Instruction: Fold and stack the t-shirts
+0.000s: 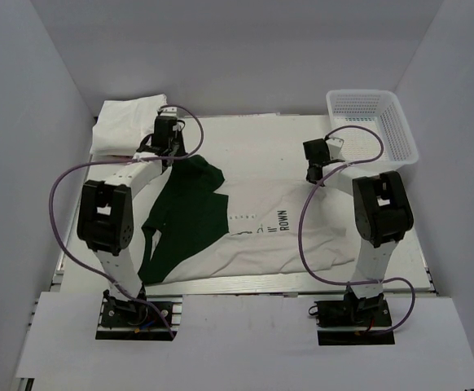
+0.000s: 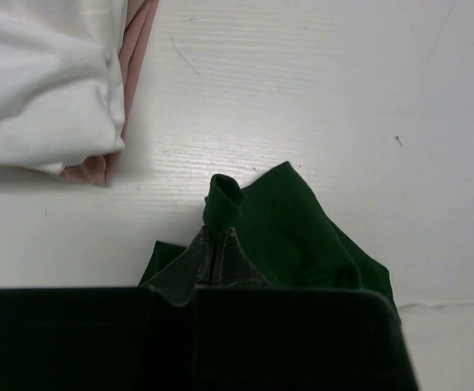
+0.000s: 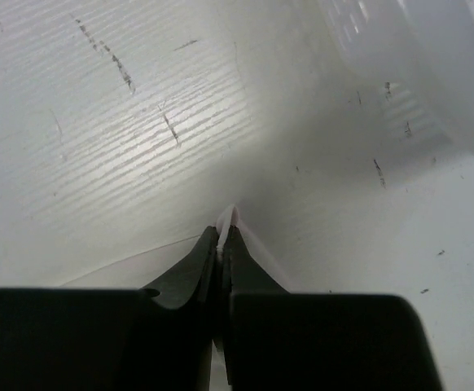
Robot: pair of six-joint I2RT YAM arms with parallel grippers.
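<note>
The left gripper (image 2: 218, 238) has its jaws pressed together on a fold of the dark green sleeve (image 2: 302, 232). A small curl of the cloth stands up just beyond the tips. The right gripper (image 3: 224, 236) is closed too, on a thin pale edge of the same t-shirt (image 1: 261, 236). The shirt lies spread on the table (image 1: 253, 134) behind both pairs of jaws, toward the arm bases.

I judge that the step is a fold of this far edge over the body. To do it well, both arms should lift equally and travel together, so the cloth between the jaws stays flat and does not twist.

The cloth is soft, matt and thin, and it wrinkles easily. The table is hard and white, with fine ridges and scratches. Ahead and left of the left jaws lies a folded white shirt (image 2: 41, 81) on a pink shirt (image 2: 137, 49). A plastic lattice basket (image 1: 403, 130) stands ahead and right of the right jaws.
</note>
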